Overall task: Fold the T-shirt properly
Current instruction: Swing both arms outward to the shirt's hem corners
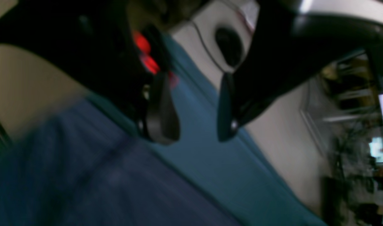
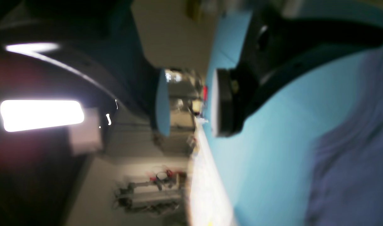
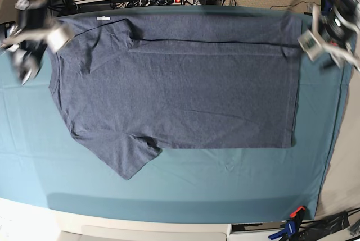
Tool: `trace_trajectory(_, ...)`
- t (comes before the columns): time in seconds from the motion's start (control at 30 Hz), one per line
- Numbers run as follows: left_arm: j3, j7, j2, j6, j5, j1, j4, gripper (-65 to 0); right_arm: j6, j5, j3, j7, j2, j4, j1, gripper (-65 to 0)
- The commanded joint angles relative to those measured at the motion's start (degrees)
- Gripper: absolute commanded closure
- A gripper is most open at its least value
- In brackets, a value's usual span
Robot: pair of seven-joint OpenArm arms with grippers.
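Check the T-shirt (image 3: 180, 83) first. It lies flat on the teal cloth (image 3: 169, 187) that covers the worktop, its long axis running across the base view. The collar end points toward that view's left and the hem toward its right. One fold appears to be in place: along the far edge a long crease runs side to side, and the far sleeve is tucked onto the body. The near sleeve (image 3: 126, 157) is not folded; it sticks out toward the near edge of the worktop. No lettering is visible on the upward face.

Judge progress as early. The first lengthwise fold is done. The near-side fold and the crosswise folds remain.

Confirm the arms. The right gripper (image 3: 22, 64) hangs just off the collar end at the base view's left, and its wrist view shows the fingers (image 2: 222, 103) set apart with nothing between them, the cloth and shirt edge beneath. The left gripper (image 3: 315, 44) sits at the hem end near the far corner, and its fingers (image 1: 161, 113) also stand apart and empty above the teal cloth, just beside the shirt's edge. Both wrist views are blurred, so you cannot tell whether either fingertip touches fabric.

Expect the next grasps at the near sleeve and near hem corner.
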Motion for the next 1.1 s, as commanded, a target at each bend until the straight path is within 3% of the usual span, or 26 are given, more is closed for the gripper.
trace_trajectory(0.0,-1.73,-1.64,-1.60,0.52,-2.16,-2.49,0.87,-24.5,-1.05,2.56,1.66,0.94,-0.24,0.72,2.84,-22.9)
trace_trajectory(0.13,-2.16,-4.04,-3.48,-1.42,-11.93,-13.20,-2.91,-24.5,-1.03,13.88,1.73,4.92,-2.08,0.72,13.33,-22.9)
trace_trajectory(0.27,-2.01,-4.59,-4.66,-2.49,-19.06,-20.20,-10.54,-24.5,-1.57,17.27,-2.93,7.19,-1.70,0.72,18.84,-22.9)
trace_trajectory(0.4,-2.01,-4.74,-6.23,-2.58,-24.92,-24.28,-18.97,-24.5,-6.62,17.79,-8.02,7.82,-1.75,-1.84,23.52,-22.9)
trace_trajectory(0.53,-2.01,-3.52,-7.54,-5.01,-29.24,-25.59,-24.17,-24.5,-10.51,20.81,-10.19,9.49,-1.75,-11.41,28.61,-22.9)
trace_trajectory(0.77,-2.01,-3.45,-8.07,-5.27,-29.57,-25.62,-26.69,-24.5,-10.36,32.72,-10.23,10.95,-1.70,-36.61,44.30,-22.9)
trace_trajectory(0.83,-2.01,-3.43,-8.04,-5.20,-29.57,-25.81,-26.69,-24.5,-8.20,39.65,-10.23,10.84,-1.75,-42.10,49.70,-22.3)
trace_trajectory(0.93,-2.01,-3.41,-7.91,-4.55,-30.05,-26.86,-27.41,-24.5,-1.81,49.64,-10.23,8.59,-2.01,-49.13,58.55,-22.3)
trace_trajectory(1.07,-2.01,-2.82,-7.76,-3.96,-35.54,-31.12,-33.79,-24.4,6.03,59.10,-10.14,3.93,-4.13,-57.18,70.60,-22.3)
